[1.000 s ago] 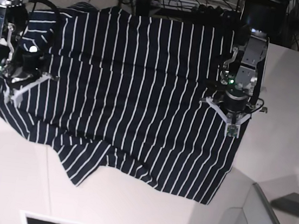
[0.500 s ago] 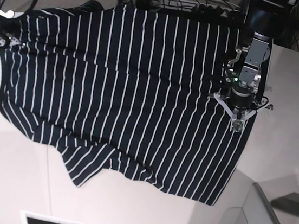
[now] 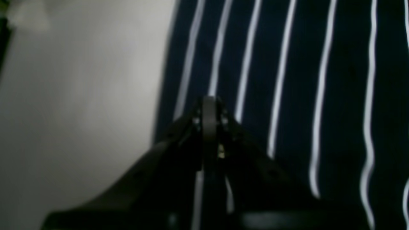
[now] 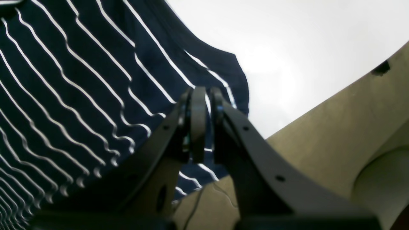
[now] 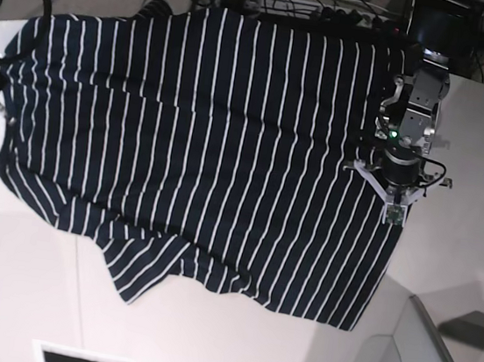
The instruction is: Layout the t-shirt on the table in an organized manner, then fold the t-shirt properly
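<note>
I am in the laying-out step: the t-shirt (image 5: pixel 211 142) is stretched wide across the table (image 5: pixel 204 344), filling the upper and middle part of the base view, with its stripes running mostly top to bottom.

My left gripper (image 5: pixel 395 210), at the right of the base view, is closed and resting on the shirt's edge there; the left wrist view shows the jaws pressed together with striped cloth running under them, bare table to the left of the frame.

My right gripper (image 4: pixel 204 105) sits at the far left edge of the base view, mostly out of frame. In the right wrist view its jaws are nearly together, pinching a corner of the shirt's hem, with pale table beyond at upper right.

The cloth between my two grippers looks fairly taut and flat. The lower part of the base view is less tidy: a flap at lower left is folded and rumpled, and the bottom edge runs crooked.

I judge the spreading nearly finished. Next I would lower the edge held in my right gripper onto the table, release, and then smooth that rumpled lower-left flap before any folding starts.
</note>
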Motion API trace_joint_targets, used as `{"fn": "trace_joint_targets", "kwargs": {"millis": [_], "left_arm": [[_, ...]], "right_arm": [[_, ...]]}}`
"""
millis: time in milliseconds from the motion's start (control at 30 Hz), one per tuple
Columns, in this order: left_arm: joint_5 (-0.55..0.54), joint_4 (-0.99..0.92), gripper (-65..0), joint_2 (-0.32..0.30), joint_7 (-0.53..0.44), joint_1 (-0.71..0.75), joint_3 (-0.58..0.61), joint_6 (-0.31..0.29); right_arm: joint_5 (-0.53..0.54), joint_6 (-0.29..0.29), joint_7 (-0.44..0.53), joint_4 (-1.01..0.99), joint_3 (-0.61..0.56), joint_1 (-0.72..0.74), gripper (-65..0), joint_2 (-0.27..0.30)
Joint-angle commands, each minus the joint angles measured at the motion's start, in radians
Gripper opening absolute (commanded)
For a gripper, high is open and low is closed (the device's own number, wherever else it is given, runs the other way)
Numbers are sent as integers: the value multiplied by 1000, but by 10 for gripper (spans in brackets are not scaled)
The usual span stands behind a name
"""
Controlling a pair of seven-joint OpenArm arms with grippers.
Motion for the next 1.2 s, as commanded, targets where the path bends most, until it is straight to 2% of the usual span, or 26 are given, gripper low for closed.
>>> {"fn": "trace_joint_targets", "kwargs": {"millis": [0, 100, 167, 300, 400, 500, 700, 933, 1100, 1167], "left_arm": [[3, 4, -650, -7, -15, -11, -3, 8], [3, -31, -650, -7, -17, -20, -4, 8], [3, -55, -650, -6, -18, -43, -3, 8], [3, -131, -650, -7, -21, -74, -3, 8], [3, -183, -650, -7, -21, -103, -3, 8], [5, -243, -650, -7, -23, -143, 4, 8], [5, -376, -650, 0, -26, -247, 2, 8], [5, -619, -650, 2, -159, -407, 10, 8], [5, -852, -650, 30, -320, -533, 11, 8], [5, -907, -650, 39, -357, -568, 11, 8]], "right_arm": [[4, 32, 19, -25, -22, 45, -620, 20], [-2, 177, 25, -186, -77, 147, -623, 23], [-3, 249, 27, -318, -83, 210, -624, 23], [-3, 321, 62, -528, -85, 300, -626, 26], [-3, 328, 140, -648, -92, 349, -626, 52], [-3, 328, 214, -774, -178, 423, -624, 85], [-3, 328, 441, -993, -318, 533, -623, 118], [-3, 328, 634, -1116, -462, 625, -621, 129], [-3, 328, 751, -1137, -519, 658, -620, 131], [-3, 328, 806, -1139, -529, 672, -620, 131]]}}
